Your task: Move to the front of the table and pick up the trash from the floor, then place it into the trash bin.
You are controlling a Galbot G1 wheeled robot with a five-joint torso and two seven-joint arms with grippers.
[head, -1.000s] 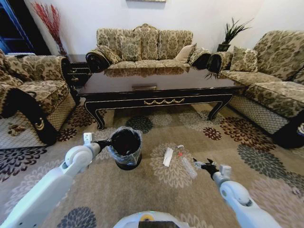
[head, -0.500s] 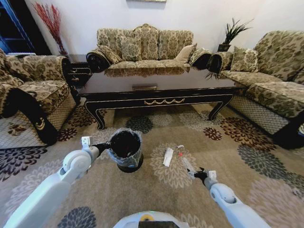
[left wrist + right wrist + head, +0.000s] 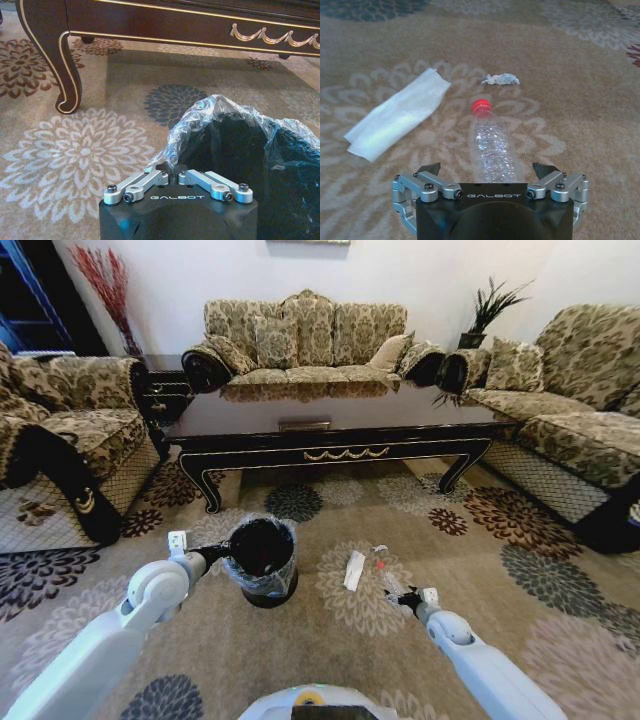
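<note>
Home living room. Three upholstered sofas in beige-brown floral fabric with scatter cushions: one at back wall [image 3: 305, 335], one left [image 3: 70, 430], one right [image 3: 570, 400]. Long low glossy dark wood coffee table with curved legs and gold scroll ornament [image 3: 330, 425] in middle. Beige carpet with large round floral medallions [image 3: 330, 530]. Green potted plant [image 3: 487, 308] in corner; red dried stems [image 3: 105, 285] opposite.

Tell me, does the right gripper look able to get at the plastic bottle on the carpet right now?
Probably yes. The right gripper is open, its fingers either side of the bottle, which lies flat on the carpet with nothing on it; the white wrapper lies apart.
</note>
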